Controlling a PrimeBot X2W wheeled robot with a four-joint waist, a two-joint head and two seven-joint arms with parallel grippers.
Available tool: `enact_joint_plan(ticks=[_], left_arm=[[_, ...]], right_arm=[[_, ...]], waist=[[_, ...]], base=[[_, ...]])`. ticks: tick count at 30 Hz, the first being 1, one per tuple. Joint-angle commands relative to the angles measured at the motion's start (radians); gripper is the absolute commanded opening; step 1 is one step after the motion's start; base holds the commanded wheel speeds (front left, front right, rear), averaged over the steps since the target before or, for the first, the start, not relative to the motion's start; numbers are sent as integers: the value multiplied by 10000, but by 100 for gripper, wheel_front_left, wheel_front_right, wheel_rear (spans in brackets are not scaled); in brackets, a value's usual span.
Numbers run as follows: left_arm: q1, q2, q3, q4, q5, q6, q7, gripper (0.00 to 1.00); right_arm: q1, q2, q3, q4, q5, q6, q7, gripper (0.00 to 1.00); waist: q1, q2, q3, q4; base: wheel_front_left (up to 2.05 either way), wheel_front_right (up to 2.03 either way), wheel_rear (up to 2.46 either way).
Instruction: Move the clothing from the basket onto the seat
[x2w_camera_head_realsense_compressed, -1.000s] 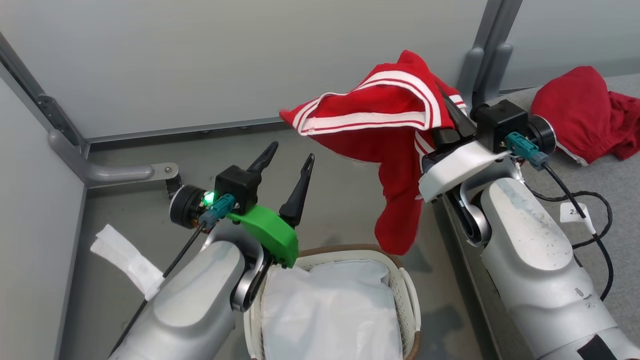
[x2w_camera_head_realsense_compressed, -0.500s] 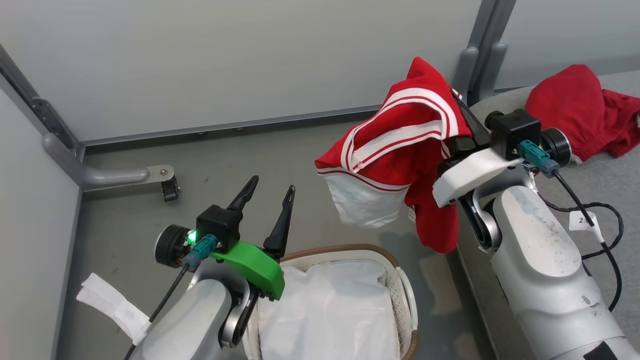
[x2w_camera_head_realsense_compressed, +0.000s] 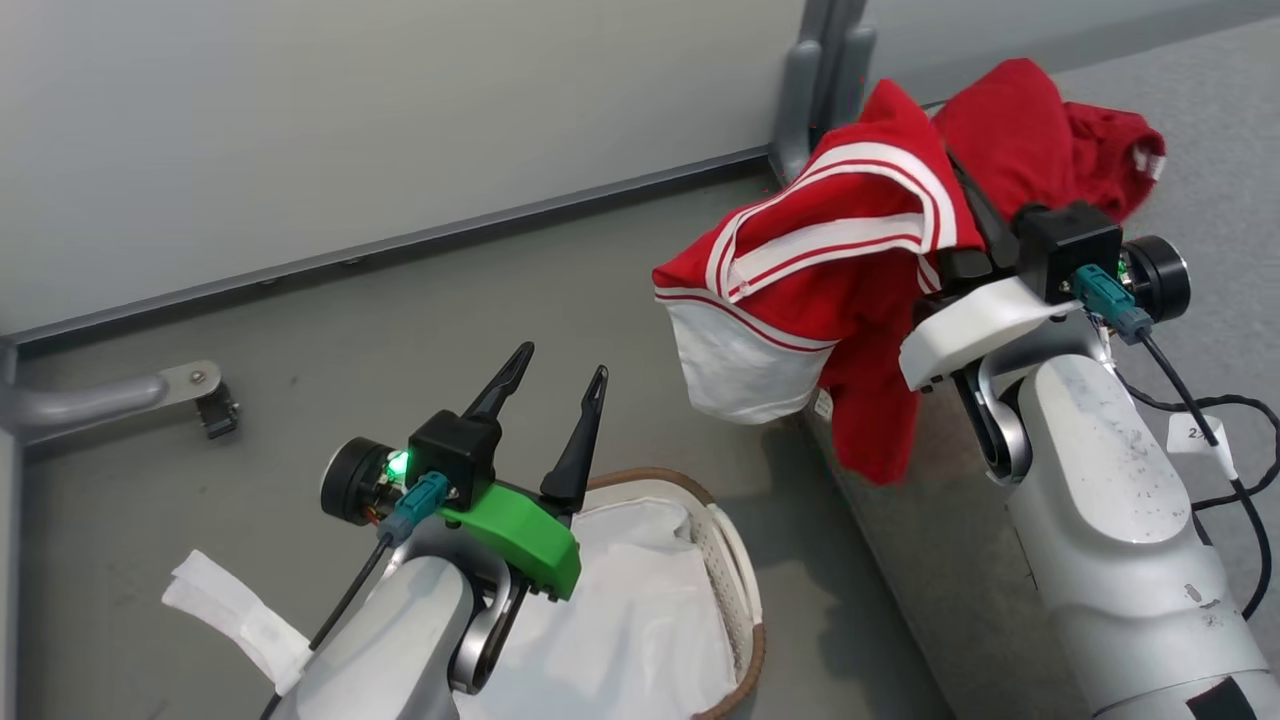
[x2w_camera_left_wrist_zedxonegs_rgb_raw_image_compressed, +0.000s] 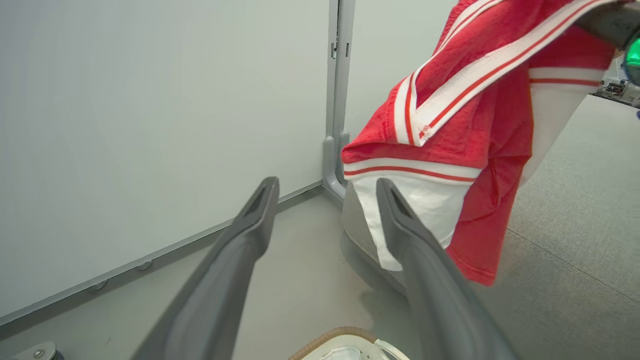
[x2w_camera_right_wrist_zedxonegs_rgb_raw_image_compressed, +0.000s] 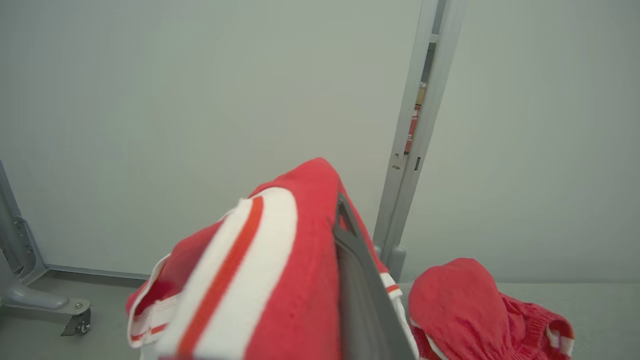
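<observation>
Nearest the robot, the basket (x2w_camera_head_realsense_compressed: 738, 560) stood on the grey floor (x2w_camera_head_realsense_compressed: 400, 330) at the bottom of the head view, its brown woven rim and perforated white wall showing on the right side. Its left part was hidden behind the left forearm. In it lay the rumpled white cloth liner (x2w_camera_head_realsense_compressed: 640, 620), which covered all of the interior that could be seen. The left gripper (x2w_camera_head_realsense_compressed: 560, 362) hung just above the basket's far rim, released, with its two dark fingers spread apart and holding nothing. In the left wrist view the same fingers (x2w_camera_left_wrist_zedxonegs_rgb_raw_image_compressed: 250, 235) framed bare floor, with a sliver of the basket rim (x2w_camera_left_wrist_zedxonegs_rgb_raw_image_compressed: 330, 337) below them. Further off and to the right, the right gripper (x2w_camera_head_realsense_compressed: 965, 215) was raised and clenched on the striped garment (x2w_camera_head_realsense_compressed: 840, 270). The garment draped over its fingers, and a white panel and a red fold hung free in the air past the front edge of the seat (x2w_camera_head_realsense_compressed: 1220, 130). The right wrist view showed one dark finger (x2w_camera_right_wrist_zedxonegs_rgb_raw_image_compressed: 352, 250) pressed against the red and white striped fabric (x2w_camera_right_wrist_zedxonegs_rgb_raw_image_compressed: 270, 280); the other finger was hidden under the cloth. Beyond that gripper the plain red garment (x2w_camera_head_realsense_compressed: 1040, 150) lay bunched on the grey seat cushion, near the grey post (x2w_camera_head_realsense_compressed: 815, 60). Behind everything ran the pale wall panels (x2w_camera_head_realsense_compressed: 300, 130).
</observation>
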Motion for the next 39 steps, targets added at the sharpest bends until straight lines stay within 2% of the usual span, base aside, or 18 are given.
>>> enact_joint_plan(ticks=[1,8,16,23,31,35,39], left_arm=[[-94,10,35,36,150,-55,-3,100],[-392,-111,-38,254,406,-245,-5,100],[-650,-140,-209,441,688,-409,-3,100],[-919,-205,-386,537,831,-496,-2,100],[-1150,-42,-428,431,907,-433,40,100],[-1302,-36,-474,288,925,-426,64,100],[-1483,-65,-542,106,988,-429,100,100]], right_arm=[[-21,-33,-109,-79,-104,-13,-52,0],[141,-27,-478,-213,-188,-14,-52,0],[221,-19,-797,-397,-308,-14,-52,0],[181,-30,-1039,-289,-571,-14,-52,0],[-978,-61,-1298,-286,-1345,-14,-52,0],[-2123,-580,-1590,-154,-1684,-14,-52,0],[-3663,-1436,-1928,283,-1945,-14,-52,0]], waist=[[0,0,561,-1177],[0,0,1113,-2556],[0,0,1609,-3085],[0,0,1999,-2786],[0,0,2659,-2187],[0,0,3040,-1768],[0,0,3481,-1240]], base=[[0,0,0],[0,0,0],[0,0,0],[0,0,0],[0,0,0],[0,0,0],[0,0,0]])
